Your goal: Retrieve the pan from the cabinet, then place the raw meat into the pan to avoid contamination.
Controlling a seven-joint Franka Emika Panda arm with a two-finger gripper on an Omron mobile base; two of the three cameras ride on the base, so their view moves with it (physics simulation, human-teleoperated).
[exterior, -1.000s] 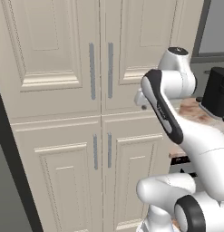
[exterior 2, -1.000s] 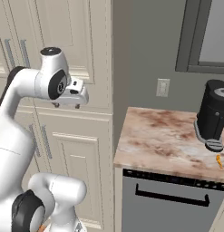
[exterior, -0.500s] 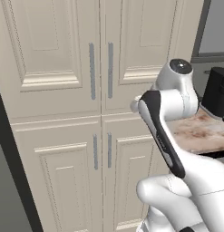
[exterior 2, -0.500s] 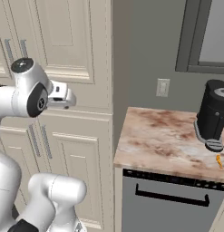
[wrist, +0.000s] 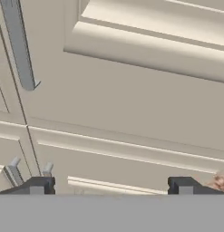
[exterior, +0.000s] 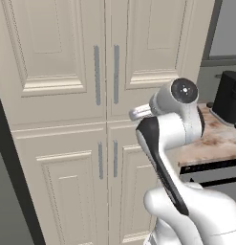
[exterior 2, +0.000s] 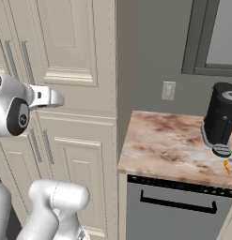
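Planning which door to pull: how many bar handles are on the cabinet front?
4: upper left handle, upper right handle, lower left handle, lower right handle, flanking the centre seam of the cabinet.

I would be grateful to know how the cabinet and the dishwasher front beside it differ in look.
The cabinet is cream; the dishwasher front is dark grey. The cabinet has raised-panel double doors, upper and lower; the dishwasher front is one flat panel. The cabinet's bar handles are grey and upright; the dishwasher's handle is black and level. The cabinet runs up past the marbled counter; the dishwasher front sits under it. Both are shut.
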